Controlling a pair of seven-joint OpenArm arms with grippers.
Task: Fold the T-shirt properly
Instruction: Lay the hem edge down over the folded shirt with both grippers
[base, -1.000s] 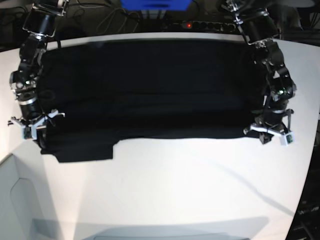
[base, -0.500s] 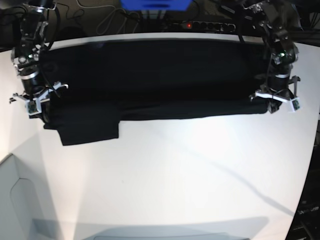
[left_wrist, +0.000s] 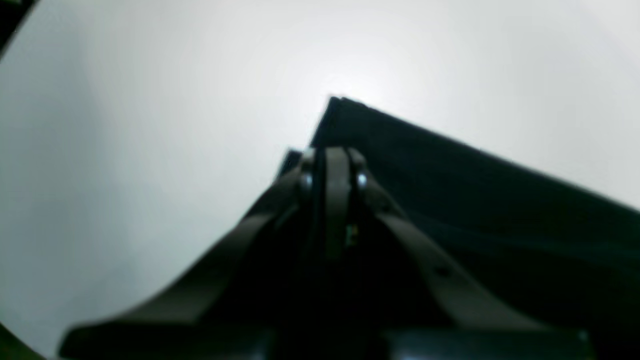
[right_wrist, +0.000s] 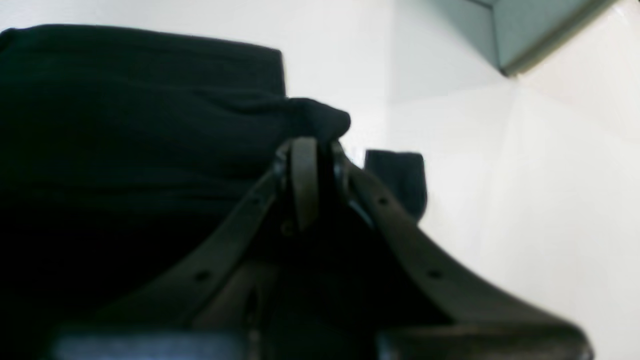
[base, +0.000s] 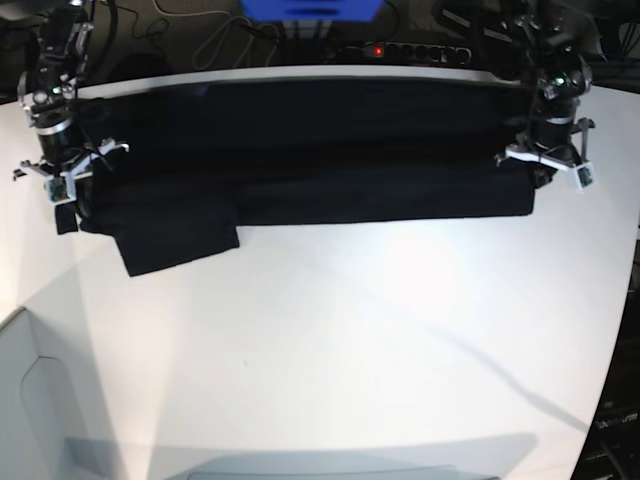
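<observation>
**Two claws carry the hem back**

Nearest, bare tabletop (base: 330, 350) has widened. The T-shirt (base: 300, 150) now lies as a narrow band at the far edge, each claw, left (base: 545, 160) and right (base: 68, 182), clamped on cloth. The lengthwise fold appears nearly laid.

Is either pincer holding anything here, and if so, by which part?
Both are shut on the T-shirt. The left pincer pinches the folded edge at one end; the right pincer pinches a bunched fold at the sleeve end.

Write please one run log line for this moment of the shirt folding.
step: folding | T-shirt: on table | left gripper: shut on T-shirt | right gripper: shut on T-shirt
</observation>
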